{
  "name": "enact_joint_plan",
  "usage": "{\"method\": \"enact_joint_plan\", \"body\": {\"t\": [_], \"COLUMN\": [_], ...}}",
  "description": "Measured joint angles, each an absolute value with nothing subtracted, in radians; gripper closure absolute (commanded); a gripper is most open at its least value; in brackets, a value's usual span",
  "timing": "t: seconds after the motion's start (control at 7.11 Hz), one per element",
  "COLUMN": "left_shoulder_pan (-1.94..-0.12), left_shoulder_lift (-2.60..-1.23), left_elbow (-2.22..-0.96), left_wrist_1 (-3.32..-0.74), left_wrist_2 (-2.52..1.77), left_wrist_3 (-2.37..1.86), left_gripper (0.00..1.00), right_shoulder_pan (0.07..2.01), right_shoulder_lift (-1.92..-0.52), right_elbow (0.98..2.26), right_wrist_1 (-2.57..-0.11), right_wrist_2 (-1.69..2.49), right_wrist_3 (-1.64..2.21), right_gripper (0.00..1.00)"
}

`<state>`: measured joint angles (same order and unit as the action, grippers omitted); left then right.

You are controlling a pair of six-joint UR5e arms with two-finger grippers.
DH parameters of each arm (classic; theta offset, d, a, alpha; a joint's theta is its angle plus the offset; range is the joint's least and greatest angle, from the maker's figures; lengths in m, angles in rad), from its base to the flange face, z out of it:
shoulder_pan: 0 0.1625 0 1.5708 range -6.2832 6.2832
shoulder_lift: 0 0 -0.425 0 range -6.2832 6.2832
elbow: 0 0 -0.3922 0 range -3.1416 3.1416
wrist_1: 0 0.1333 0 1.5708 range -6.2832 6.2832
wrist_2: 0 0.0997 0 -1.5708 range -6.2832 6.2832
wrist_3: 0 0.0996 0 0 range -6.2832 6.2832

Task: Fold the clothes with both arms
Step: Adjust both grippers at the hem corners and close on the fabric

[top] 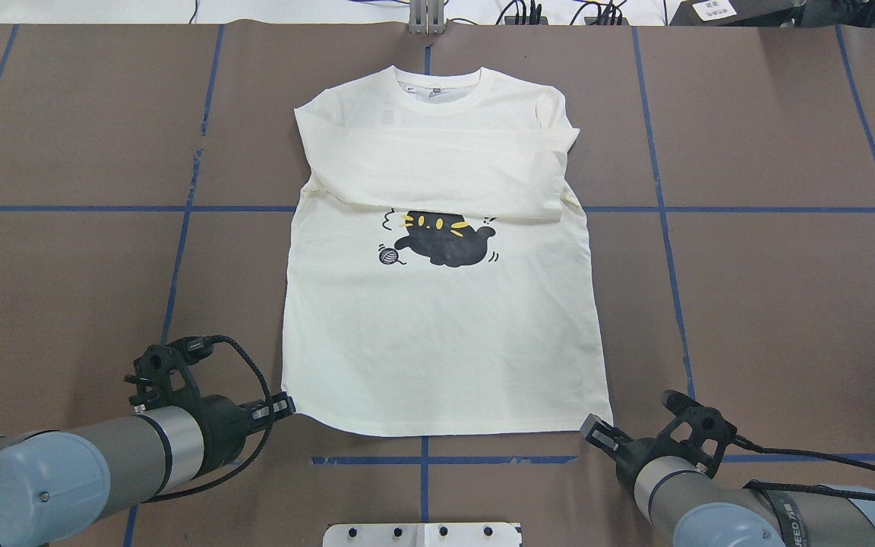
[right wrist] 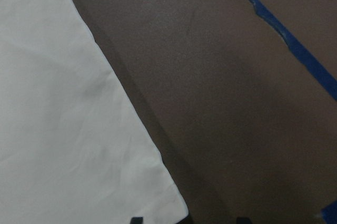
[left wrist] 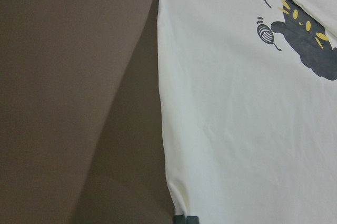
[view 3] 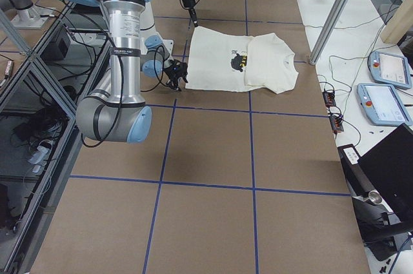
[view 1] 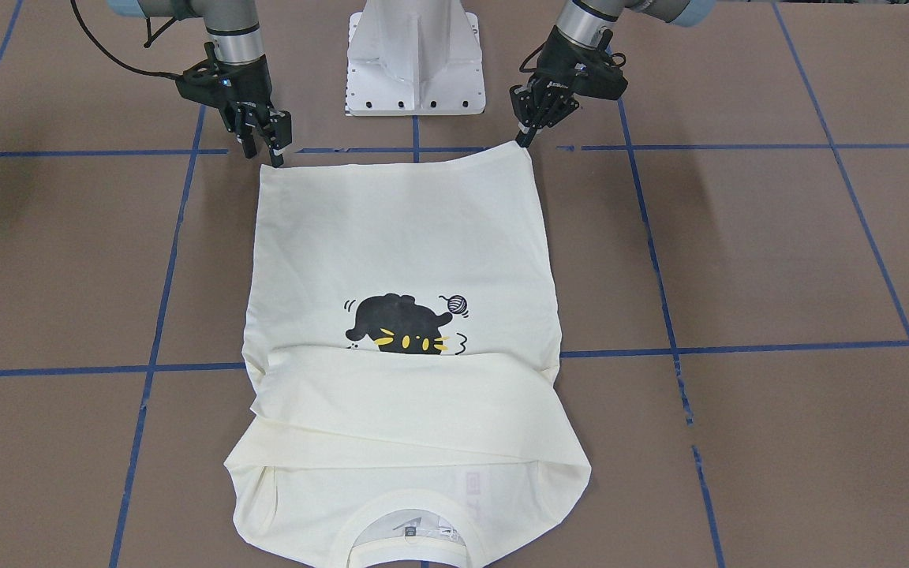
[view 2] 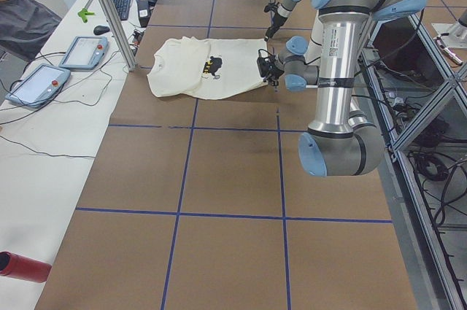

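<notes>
The cream T-shirt (top: 437, 334) lies flat, cat graphic (top: 445, 239) up, with the sleeves folded across the chest and the collar at the far side. My left gripper (top: 285, 403) sits at the near left hem corner. In the left wrist view its fingertips (left wrist: 185, 220) are pinched together on puckered hem cloth (left wrist: 181, 197). My right gripper (top: 591, 429) is at the near right hem corner. In the right wrist view it (right wrist: 188, 220) is open, with the shirt corner (right wrist: 174, 203) between the fingertips. In the front view the left gripper (view 1: 523, 142) and right gripper (view 1: 265, 154) flank the hem.
The white pedestal base (view 1: 415, 55) stands between the arms, just behind the hem. Blue tape lines (top: 179, 209) cross the brown table. An operators' desk with tablets (view 2: 80, 51) runs along the far side.
</notes>
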<state>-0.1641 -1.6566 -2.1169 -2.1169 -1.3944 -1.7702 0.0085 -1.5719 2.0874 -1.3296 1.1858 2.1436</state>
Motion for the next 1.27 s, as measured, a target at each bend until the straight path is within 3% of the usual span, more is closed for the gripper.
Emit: {"method": "enact_joint_plan", "body": {"t": [0.14, 1.13, 1.27], "left_shoulder_pan": [-0.164, -0.164, -0.164], "left_shoulder_lift": [-1.657, -1.659, -1.659], "left_elbow": [-2.117, -2.121, -2.123], "left_wrist_1": [-2.116, -2.106, -2.106], "left_wrist_2": [-1.394, -1.394, -1.394], "left_wrist_3": [-1.77, -1.77, -1.77], "left_gripper": [1.0, 1.0, 1.0], "right_shoulder_pan": [0.008, 0.048, 0.05], "right_shoulder_lift": [-1.567, -1.554, -1.534], "right_elbow": [2.079, 2.073, 2.071], "right_wrist_1": [-1.33, -1.337, -1.358], "right_wrist_2": [1.185, 1.187, 1.187], "right_wrist_3": [2.143, 2.126, 2.126], "right_gripper": [0.48, 0.54, 0.63]}}
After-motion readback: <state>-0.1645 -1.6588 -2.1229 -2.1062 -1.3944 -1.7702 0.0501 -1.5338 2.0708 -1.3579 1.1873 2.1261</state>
